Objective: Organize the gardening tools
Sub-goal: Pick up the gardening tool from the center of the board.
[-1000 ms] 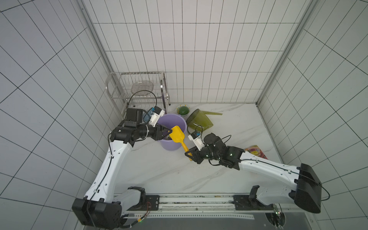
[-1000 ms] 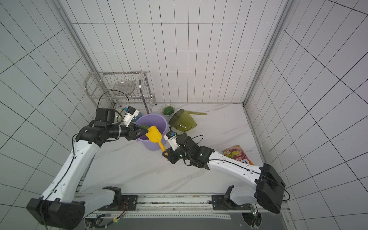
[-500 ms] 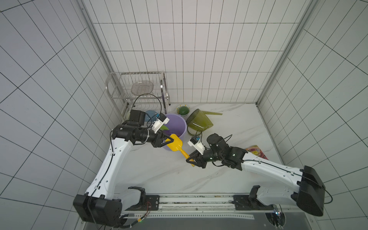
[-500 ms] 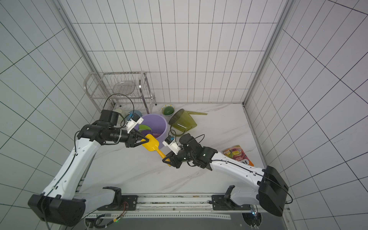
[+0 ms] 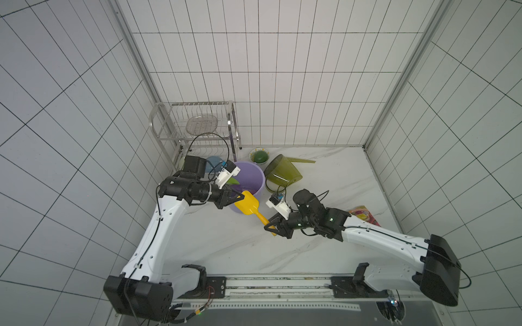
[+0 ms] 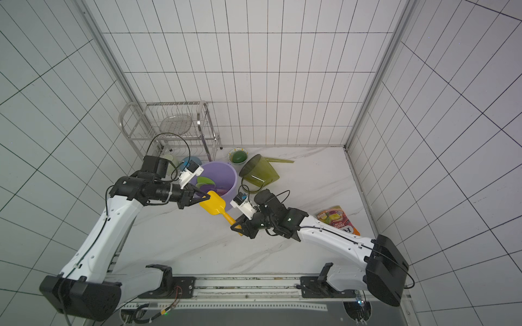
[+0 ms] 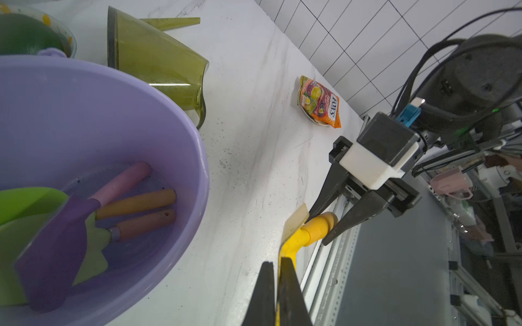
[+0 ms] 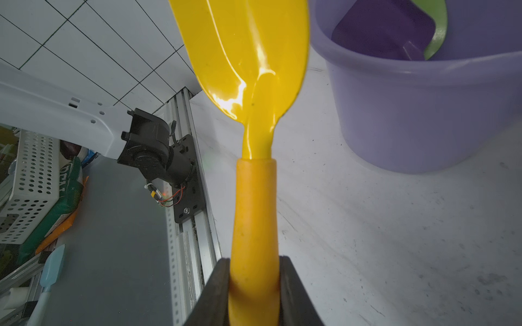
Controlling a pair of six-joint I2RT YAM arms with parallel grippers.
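top views, yellow scoop (image 5: 247, 203): held off the table just in front of purple bucket (image 5: 262, 182), blade next to the bucket's front wall, handle pointing away from it
top views, left gripper (image 5: 238, 196): at the bucket's front-left side, pinched shut on the scoop blade's edge
top views, right gripper (image 5: 270, 225): in front of the bucket, clamped on the handle end
top views, watering can (image 5: 282, 172): on its side just right of the bucket, spout aimed away from it
top views, snack packet (image 5: 363, 216): well to the right of the bucket
left wrist, left gripper fingers (image 7: 288, 282): closed flat on the thin blade edge, outside the bucket wall
left wrist, purple scoop (image 7: 53, 254): inside the bucket, over pale-green spade (image 7: 94, 242)
left wrist, bright-green trowel (image 7: 25, 200): inside the bucket, beside those two
right wrist, right gripper fingers (image 8: 217, 290): tight on both sides of the yellow handle
right wrist, scoop blade: outside the bucket, close to its wall, contact unclear
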